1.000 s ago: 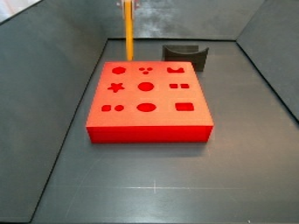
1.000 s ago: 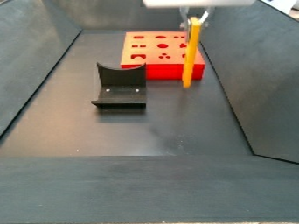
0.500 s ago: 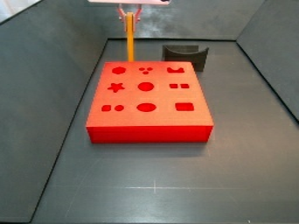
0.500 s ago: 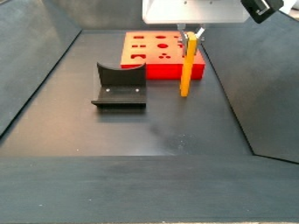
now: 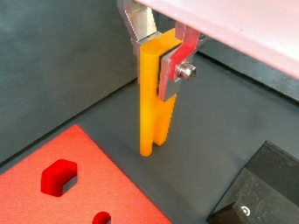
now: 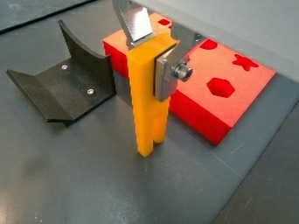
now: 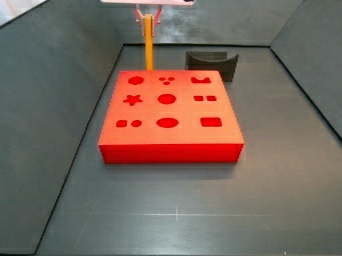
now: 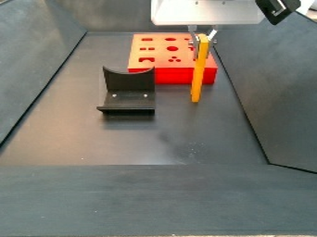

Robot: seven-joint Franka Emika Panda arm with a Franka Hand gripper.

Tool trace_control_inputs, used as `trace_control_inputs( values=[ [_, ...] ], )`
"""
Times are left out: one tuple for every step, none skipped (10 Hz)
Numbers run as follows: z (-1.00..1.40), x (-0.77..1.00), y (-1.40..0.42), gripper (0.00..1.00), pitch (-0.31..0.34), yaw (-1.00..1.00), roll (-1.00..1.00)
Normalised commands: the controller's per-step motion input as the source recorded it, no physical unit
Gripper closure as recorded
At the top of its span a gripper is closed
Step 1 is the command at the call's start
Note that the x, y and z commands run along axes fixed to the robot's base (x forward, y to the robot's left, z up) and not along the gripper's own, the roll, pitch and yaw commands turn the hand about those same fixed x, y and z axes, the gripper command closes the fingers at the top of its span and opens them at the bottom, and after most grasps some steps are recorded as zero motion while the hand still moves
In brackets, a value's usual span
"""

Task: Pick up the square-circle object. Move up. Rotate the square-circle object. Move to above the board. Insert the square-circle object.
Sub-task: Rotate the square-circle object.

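Pincer (image 6: 156, 52) grips upright yellow-orange peg (image 6: 149, 105) | unchanged from half a second ago, beside red board (image 6: 228, 92) | release pending

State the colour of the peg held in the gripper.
Yellow-orange: the square-circle object in the gripper, clearest in a wrist view.

We are seeing the tool (image 6: 155, 54) gripping the long yellow-orange peg (image 6: 149, 105) upright beside the flat red holed block (image 6: 222, 92).
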Motion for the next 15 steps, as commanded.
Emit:
trace_control_inputs(
  values=[
    [-0.14,0.01,0.02,1.0,-0.058,-0.04,-0.21],
    [0.0,0.0,0.0,0.0,-0.058,-0.04,-0.01],
    [1.0,0.0,0.0,0.0,-0.055,-0.03,-0.01],
    [1.0,-0.01,0.0,0.0,-0.046,-0.03,-0.01],
    [1.0,-0.03,0.01,0.0,0.003,-0.03,-0.01],
    [0.87,-0.03,0.01,0.0,0.027,-0.03,0.0],
    [0.75,-0.02,0.02,0.0,0.036,-0.03,0.01],
    [0.46,-0.01,0.02,0.0,0.059,-0.02,0.03],
    [0.28,0.01,0.02,0.0,0.074,-0.02,0.04],
    [0.0,0.0,0.08,0.0,0.014,-1.0,0.01],
    [-0.1,0.02,0.07,0.0,0.013,-1.0,0.0],
    [-0.06,0.03,0.06,0.0,0.01,-1.0,0.0],
    [-0.04,0.03,0.05,0.0,0.009,-1.0,0.0],
    [-0.04,0.03,0.04,0.0,0.01,-1.0,0.0],
    [-0.04,0.03,0.03,0.0,0.01,-1.0,0.0]
  ],
)
